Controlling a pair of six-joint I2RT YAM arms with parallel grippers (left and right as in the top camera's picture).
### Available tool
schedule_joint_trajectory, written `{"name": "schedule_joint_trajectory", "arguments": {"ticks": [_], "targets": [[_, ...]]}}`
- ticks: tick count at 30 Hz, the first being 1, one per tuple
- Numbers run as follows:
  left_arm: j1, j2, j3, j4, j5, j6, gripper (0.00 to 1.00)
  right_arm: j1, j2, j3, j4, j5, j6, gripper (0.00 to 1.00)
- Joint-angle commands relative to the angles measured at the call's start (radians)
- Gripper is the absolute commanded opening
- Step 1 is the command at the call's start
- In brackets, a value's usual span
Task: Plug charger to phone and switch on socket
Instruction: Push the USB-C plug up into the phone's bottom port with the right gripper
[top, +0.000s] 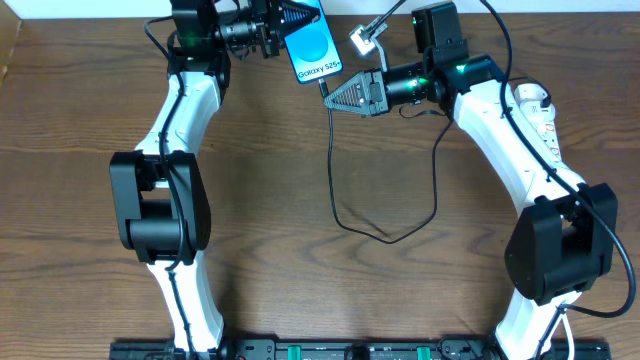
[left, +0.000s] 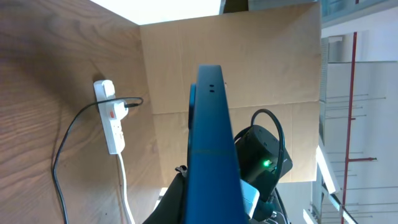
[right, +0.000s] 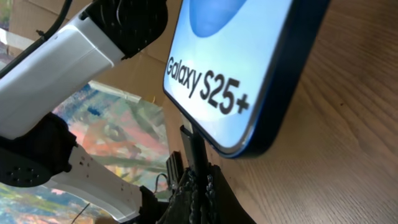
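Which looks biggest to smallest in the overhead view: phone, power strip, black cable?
1. black cable, spanning most.
2-3. phone and power strip: alike, unranked; the phone is lifted nearer the camera, the strip partly hidden.

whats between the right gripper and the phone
Only the charger's black connector tip, pinched in the right gripper and reaching up to the phone's lower edge; the right wrist view shows it.

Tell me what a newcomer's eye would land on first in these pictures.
The bright blue phone reading Galaxy S25+, held at the far edge of the table by the left hand. Next, the right hand pinching the black tip of the charger at the phone's lower edge, its cable looping across the table. The white socket lies at the right.
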Motion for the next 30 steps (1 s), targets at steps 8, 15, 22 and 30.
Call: {"name": "schedule_joint_trajectory", "arguments": {"ticks": [8,15,22,30], "targets": [[-0.005,-0.009,0.012,0.011,0.044,0.020,0.07,0.008,-0.002,0.013,-0.005,0.083,0.013,0.01],[-0.005,-0.009,0.012,0.011,0.046,0.037,0.07,0.010,-0.002,0.013,0.005,0.082,0.028,0.01],[-0.005,-0.009,0.012,0.010,0.051,0.096,0.07,0.010,-0.002,0.013,0.029,0.063,0.055,0.01],[-0.005,-0.009,0.012,0.011,0.083,0.126,0.07,0.010,-0.002,0.013,0.055,0.054,0.089,0.01]]}}
